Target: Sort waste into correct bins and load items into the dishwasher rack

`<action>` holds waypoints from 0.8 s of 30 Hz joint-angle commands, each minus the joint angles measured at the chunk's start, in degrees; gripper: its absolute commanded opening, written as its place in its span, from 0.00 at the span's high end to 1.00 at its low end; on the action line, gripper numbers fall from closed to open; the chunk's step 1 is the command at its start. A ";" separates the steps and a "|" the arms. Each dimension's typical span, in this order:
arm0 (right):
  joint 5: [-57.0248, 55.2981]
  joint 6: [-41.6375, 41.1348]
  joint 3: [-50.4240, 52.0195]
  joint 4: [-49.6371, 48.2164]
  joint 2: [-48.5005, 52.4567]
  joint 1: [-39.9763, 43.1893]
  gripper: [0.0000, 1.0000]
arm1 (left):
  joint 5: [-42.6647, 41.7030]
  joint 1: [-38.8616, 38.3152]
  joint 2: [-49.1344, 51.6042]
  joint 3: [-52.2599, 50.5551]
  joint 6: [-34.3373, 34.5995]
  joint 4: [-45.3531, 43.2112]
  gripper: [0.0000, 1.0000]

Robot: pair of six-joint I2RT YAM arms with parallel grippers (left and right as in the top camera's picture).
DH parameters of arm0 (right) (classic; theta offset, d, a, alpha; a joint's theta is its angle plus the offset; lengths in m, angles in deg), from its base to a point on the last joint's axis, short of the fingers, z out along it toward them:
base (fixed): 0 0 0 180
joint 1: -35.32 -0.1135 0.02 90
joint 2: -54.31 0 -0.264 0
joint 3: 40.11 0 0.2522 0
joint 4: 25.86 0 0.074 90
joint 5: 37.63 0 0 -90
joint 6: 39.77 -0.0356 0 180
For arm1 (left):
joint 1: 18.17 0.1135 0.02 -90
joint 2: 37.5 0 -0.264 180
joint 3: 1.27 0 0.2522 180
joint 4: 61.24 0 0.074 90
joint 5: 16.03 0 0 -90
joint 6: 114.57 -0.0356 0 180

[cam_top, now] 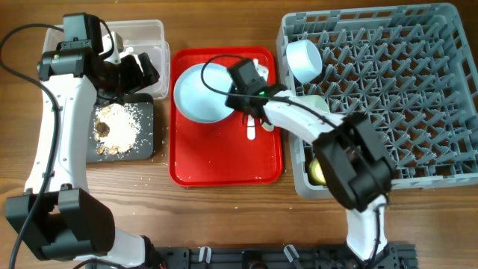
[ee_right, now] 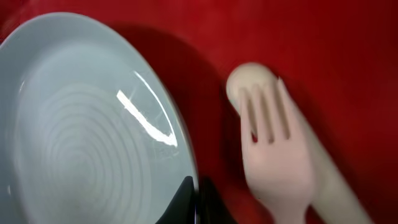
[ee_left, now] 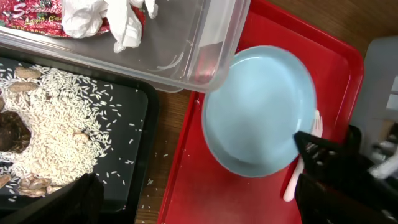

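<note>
1. The pale blue plate [cam_top: 198, 93] lies on the left half of the red tray [cam_top: 224, 168], and it looks empty. Its right rim is the part nearest my right hand.
2. My right hand [ee_right: 196, 199] is drawn narrow on that rim, with a fingertip either side of it. I judge that I am pinching the plate, but only by a shallow bite at the edge.
3. With so little rim held, the plate will probably want to swing. I should raise it slowly and let it hang on edge instead of forcing it flat.
4. A white plastic fork [ee_right: 273, 155] lies over a spoon [ee_right: 249, 81] just beside the rim. Lifting straight up avoids dragging them.
5. The grey dishwasher rack [cam_top: 418, 112] stands to the right of the tray, with a bowl [cam_top: 302, 58] at its far left corner. I should aim for free pegs past that bowl.
6. My left hand [cam_top: 138, 71] hovers over the clear tub [cam_top: 149, 33], well apart. It is fully open.
</note>
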 commanded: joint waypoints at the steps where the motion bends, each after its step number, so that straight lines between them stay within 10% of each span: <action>1: -3.39 16.20 -0.35 -0.55 -15.39 3.85 0.96 | 0.11 0.15 -0.20 0.55 -0.07 0.02 0.00; 3: -6.97 24.24 -0.35 -0.33 -22.75 5.07 0.96 | 0.11 0.15 -0.20 0.55 -0.07 0.02 0.00; 9: -63.19 49.55 -0.28 1.44 -39.34 8.90 0.96 | 0.11 0.15 -0.20 0.55 -0.07 0.02 0.00; 14: -60.76 64.28 -0.02 5.62 -31.30 18.78 0.96 | 0.11 0.15 -0.20 0.55 -0.07 0.02 0.00; 22: -57.77 65.59 -0.02 4.31 -14.27 19.26 0.96 | 0.11 0.15 -0.20 0.55 -0.07 0.02 0.00; 24: -53.94 65.22 -0.02 4.28 -12.72 19.15 0.74 | 0.11 0.15 -0.20 0.55 -0.07 0.02 0.00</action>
